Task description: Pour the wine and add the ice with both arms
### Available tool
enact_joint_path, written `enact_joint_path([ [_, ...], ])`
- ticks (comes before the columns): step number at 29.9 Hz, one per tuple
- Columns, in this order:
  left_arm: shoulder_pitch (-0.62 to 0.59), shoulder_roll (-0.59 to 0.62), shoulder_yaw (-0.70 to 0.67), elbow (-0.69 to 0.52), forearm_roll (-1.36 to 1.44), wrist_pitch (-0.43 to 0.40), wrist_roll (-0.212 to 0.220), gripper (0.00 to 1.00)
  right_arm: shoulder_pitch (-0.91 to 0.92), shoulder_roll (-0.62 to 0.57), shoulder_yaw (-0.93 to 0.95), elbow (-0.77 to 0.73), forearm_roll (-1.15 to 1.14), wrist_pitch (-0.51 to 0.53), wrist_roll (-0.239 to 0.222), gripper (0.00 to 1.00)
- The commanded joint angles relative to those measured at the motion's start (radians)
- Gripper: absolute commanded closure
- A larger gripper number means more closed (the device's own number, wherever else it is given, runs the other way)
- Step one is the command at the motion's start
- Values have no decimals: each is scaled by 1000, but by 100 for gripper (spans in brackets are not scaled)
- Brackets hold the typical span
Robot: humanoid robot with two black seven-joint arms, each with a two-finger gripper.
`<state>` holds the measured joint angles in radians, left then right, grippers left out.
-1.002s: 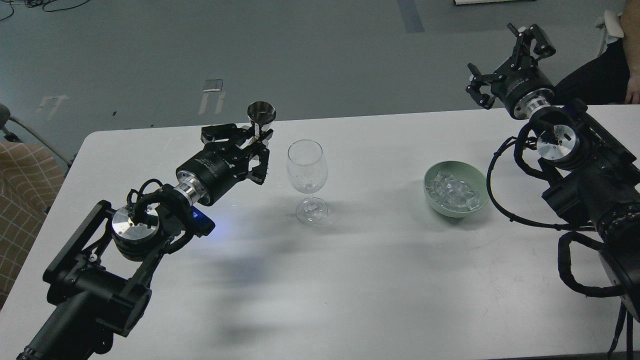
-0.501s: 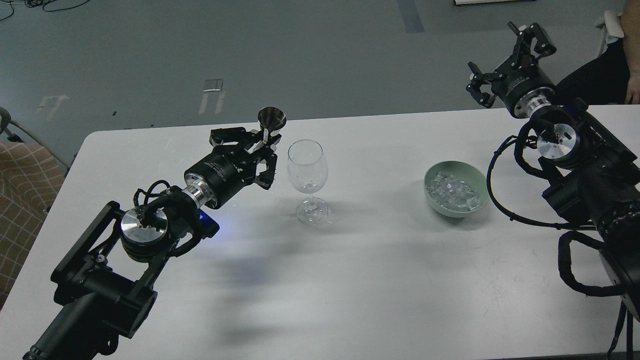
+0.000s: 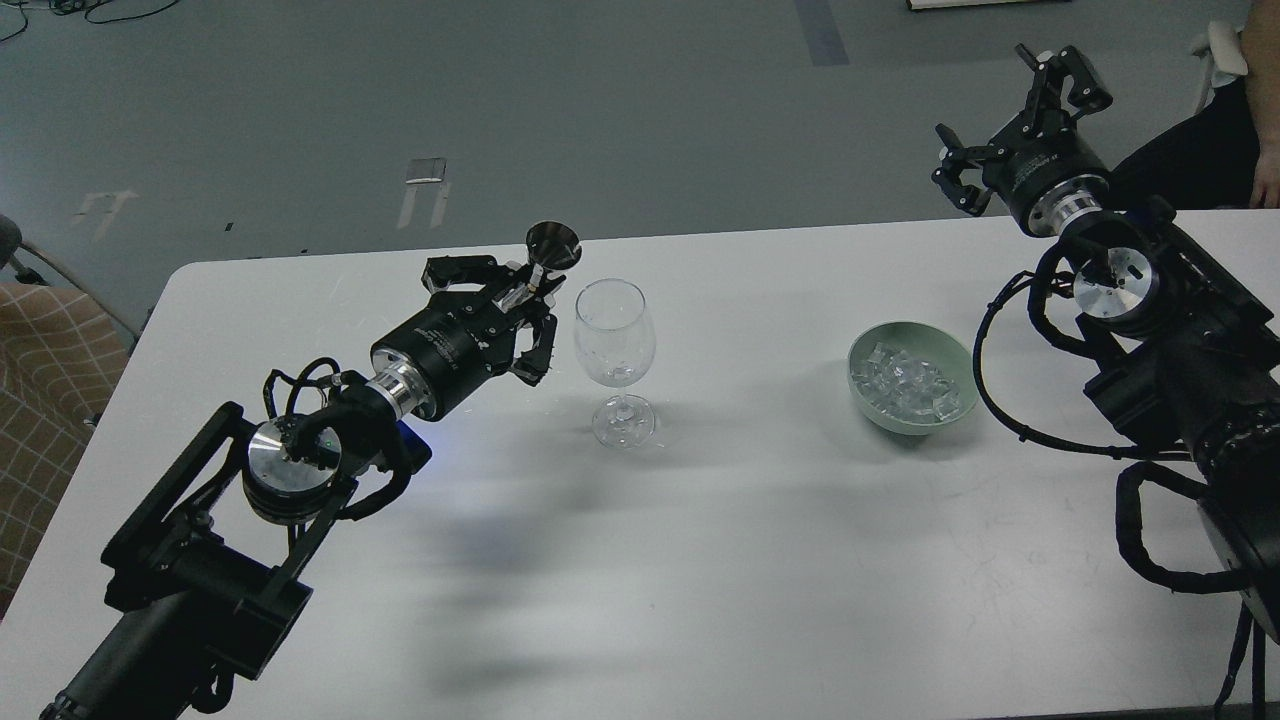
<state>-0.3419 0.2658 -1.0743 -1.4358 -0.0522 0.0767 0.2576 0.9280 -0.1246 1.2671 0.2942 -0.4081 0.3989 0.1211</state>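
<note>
A clear wine glass stands upright on the white table, left of centre. My left gripper is shut on the stem of a small steel measuring cup, held tilted just left of the glass rim. No wine shows in the cup or the glass. A pale green bowl right of the glass holds several clear ice cubes. My right gripper is open and empty, raised beyond the table's far right edge, well apart from the bowl.
A person's dark clothing and arm show at the far right edge. A checked fabric chair stands at the left of the table. Grey floor lies beyond the far edge.
My left gripper has moved right and a little down with the steel cup, bringing it close to the glass rim and tilting it more. The right arm has barely moved.
</note>
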Motion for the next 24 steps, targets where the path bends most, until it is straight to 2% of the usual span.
enact_joint_path([
  [1, 1, 0, 4, -9, 52, 3, 9, 94, 2, -1, 0, 0, 0, 0, 0, 0],
  [12, -12, 1, 5, -8, 97, 8, 9, 94, 2, 0, 0, 2, 0, 0, 0, 0],
  [16, -23, 24, 0, -8, 164, 14, 26, 94, 3, -1, 0, 2, 0, -2, 0, 0],
  [24, -52, 50, -1, -8, 176, 31, 32, 94, 12, -1, 1, 25, 0, -3, -3, 0],
])
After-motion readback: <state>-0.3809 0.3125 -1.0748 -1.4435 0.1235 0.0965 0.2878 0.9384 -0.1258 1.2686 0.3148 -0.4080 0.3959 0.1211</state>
